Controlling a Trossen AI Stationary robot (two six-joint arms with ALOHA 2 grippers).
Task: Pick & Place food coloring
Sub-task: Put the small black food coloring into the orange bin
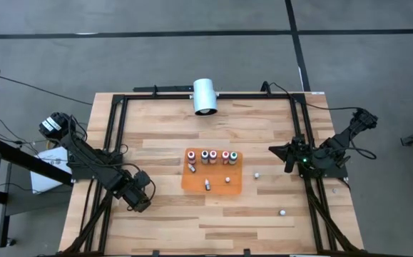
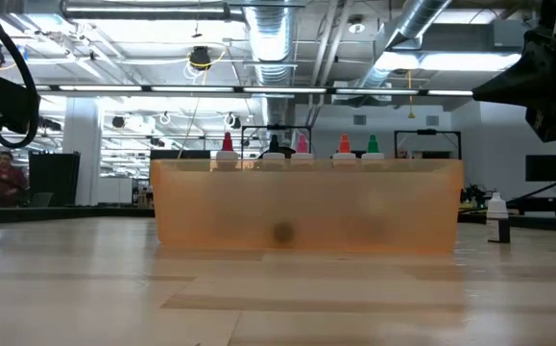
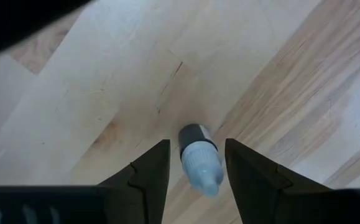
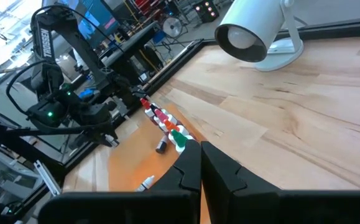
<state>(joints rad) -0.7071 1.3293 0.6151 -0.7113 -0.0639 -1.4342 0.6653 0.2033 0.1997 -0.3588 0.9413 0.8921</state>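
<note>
Left wrist view: my left jaws [image 3: 196, 167], parted, one small pale bottle [image 3: 199, 160] lying on the bench [image 3: 105, 93] between the fingers, ungripped; high view: most remaining food coloring [image 1: 211, 156] well apart on the orange mat [image 1: 217, 185]; my right jaws [image 4: 200, 163], closed and empty, near that mat.

Food coloring bottles [image 1: 209, 157] upright in row on orange mat [image 1: 233, 183]; two others there toppled.
</note>
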